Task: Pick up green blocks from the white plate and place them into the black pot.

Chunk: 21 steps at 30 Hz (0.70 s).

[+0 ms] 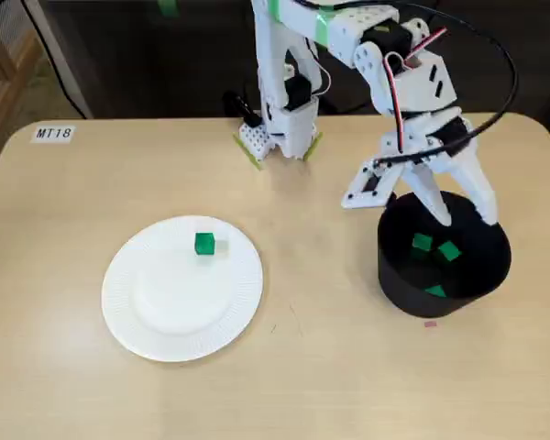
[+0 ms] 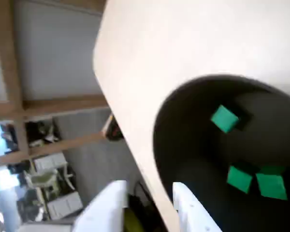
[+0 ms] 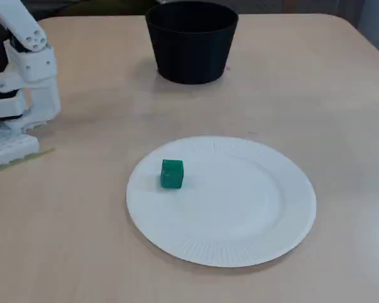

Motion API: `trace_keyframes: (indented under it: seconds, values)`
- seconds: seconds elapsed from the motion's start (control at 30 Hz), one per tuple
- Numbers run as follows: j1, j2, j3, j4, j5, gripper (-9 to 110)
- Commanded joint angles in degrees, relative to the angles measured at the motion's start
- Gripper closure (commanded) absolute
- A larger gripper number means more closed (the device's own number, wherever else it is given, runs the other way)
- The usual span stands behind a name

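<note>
One green block (image 1: 204, 243) sits near the far rim of the white plate (image 1: 179, 307) on the left half of the table. In another fixed view the same block (image 3: 172, 173) rests on the plate's (image 3: 240, 208) left part. The black pot (image 1: 396, 275) stands at the right and holds three green blocks (image 1: 423, 243). My gripper (image 1: 465, 216) hovers over the pot's far edge, open, with nothing between its white fingers. The wrist view looks down past the fingertips (image 2: 181, 191) into the pot (image 2: 183, 135), where the three blocks (image 2: 225, 118) lie loose.
The arm's white base (image 1: 280, 119) is clamped at the table's far edge, with black cables arching above the pot. A label reading MT18 (image 1: 53, 133) is stuck at the far left corner. The base (image 3: 19, 107) stands at the left in the other fixed view.
</note>
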Motion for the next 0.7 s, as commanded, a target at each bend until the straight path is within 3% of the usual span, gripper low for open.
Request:
trace_keyframes:
  seconds: [0.0,0.1,0.23,0.4,0.67]
  values:
    - [14.33,6.42,-1.05,8.61,2.02,104]
    - [28.48,6.94,-0.79,19.95,1.49,104]
    - [42.01,-0.26,-0.26,31.64,-7.29,104]
    - [48.34,-12.66,-0.09,36.83,-15.03,104]
    - [51.86,-13.18,-0.97,34.28,-16.44,101]
